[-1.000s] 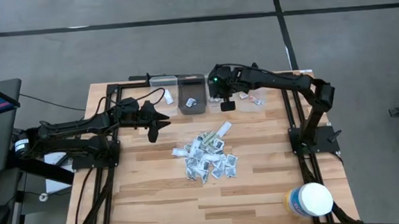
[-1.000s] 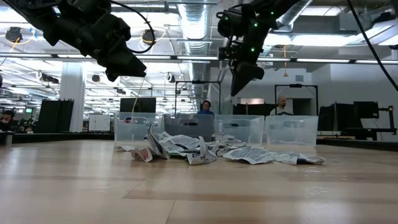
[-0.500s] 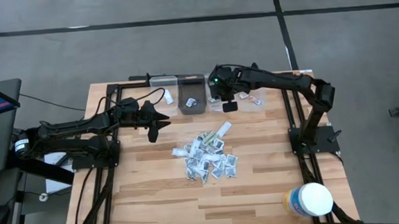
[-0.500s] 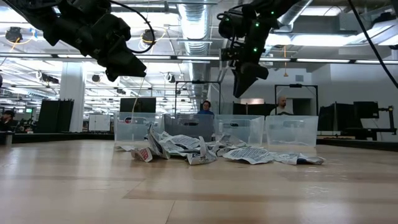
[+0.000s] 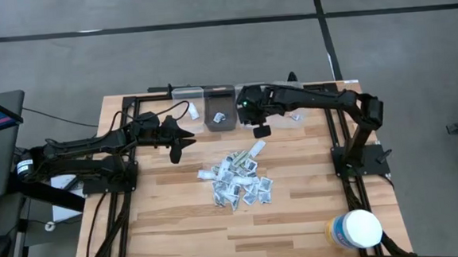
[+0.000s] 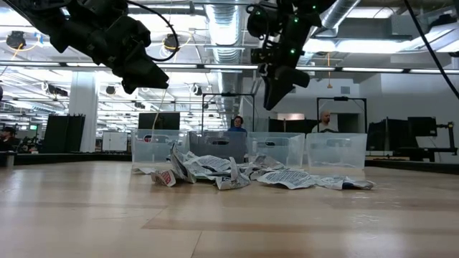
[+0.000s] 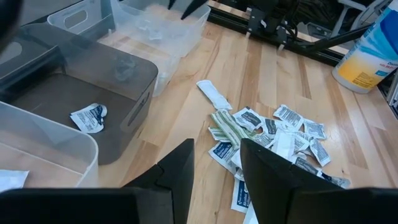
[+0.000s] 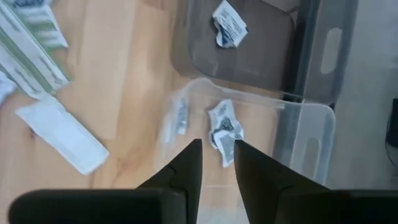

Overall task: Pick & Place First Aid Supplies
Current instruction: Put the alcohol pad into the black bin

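Observation:
The first aid supplies point(image 5: 236, 180) lie in a loose heap of small white packets mid-table, also in the low view point(image 6: 237, 172) and the left wrist view point(image 7: 273, 134). A long pale strip point(image 8: 62, 134) lies at the heap's far edge. My right gripper point(image 5: 259, 130) hangs open, tilted down, above a clear bin point(image 8: 298, 134) at the far side; a crumpled packet point(image 8: 224, 130) rests on that bin's floor below the fingers. My left gripper point(image 5: 175, 152) hovers open, left of the heap, holding nothing.
Beside the clear bin stands a dark bin point(image 5: 220, 117) with one packet point(image 8: 229, 23) in it. Farther left is another clear bin point(image 5: 188, 105). A large white tub with a yellow label point(image 5: 355, 231) stands at the near right corner. Black arm frames line both table sides.
My right gripper has opened and has shifted a little toward the table's near edge, staying above the far bins. The heap and my left arm have kept still.

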